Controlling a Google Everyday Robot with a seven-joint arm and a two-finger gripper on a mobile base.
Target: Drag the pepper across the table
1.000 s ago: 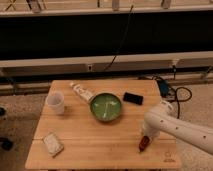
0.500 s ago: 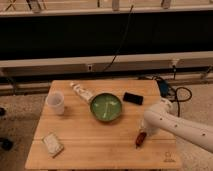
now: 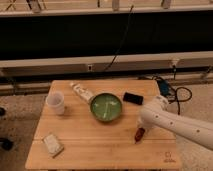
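Over the table, the downward-bent arm's pincer meets the pepper; grip unclear.

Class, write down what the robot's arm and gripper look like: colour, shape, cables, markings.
The arm is a smooth, white, rounded tube that swells into a bulbous joint; no cables but small dark dots show on it. The gripper, at the pepper on the table, looks small and dark.

The small, tapered, dark red-brown pepper lies slanted on the light wooden plank counter, near its front right corner as seen, with the pincer at its upper end.
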